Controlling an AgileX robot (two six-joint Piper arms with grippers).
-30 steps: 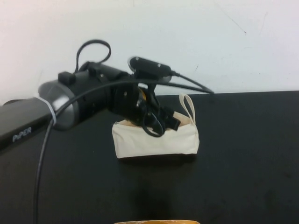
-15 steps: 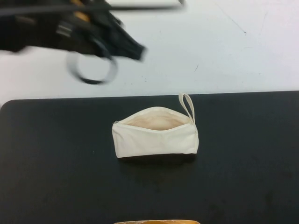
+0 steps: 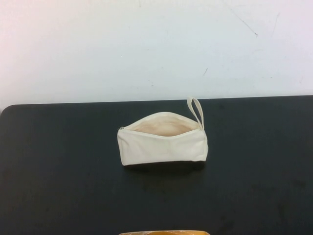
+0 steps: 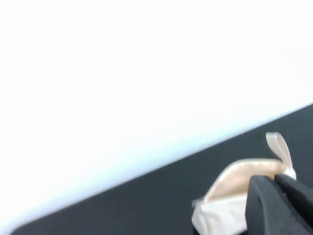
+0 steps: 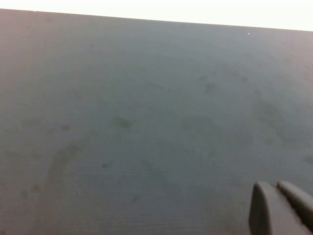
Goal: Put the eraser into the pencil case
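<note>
The cream-white pencil case (image 3: 163, 141) lies in the middle of the black table (image 3: 58, 166), its zip open and the pale beige lining showing, its loop strap (image 3: 195, 111) at the right end. It also shows in the left wrist view (image 4: 230, 196). The eraser is not visible in any view. Neither arm shows in the high view. My left gripper (image 4: 274, 180) is shut and empty, held back from the pouch with its fingers in front of the strap end. My right gripper (image 5: 275, 187) is shut and empty over bare table.
A white wall (image 3: 156, 49) rises behind the table's far edge. The top of a yellow-orange object (image 3: 164, 232) shows at the near edge of the high view.
My left arm was over the pouch's opening a second ago. It lifted up and to the left and has left the high view. The pouch has not moved.
</note>
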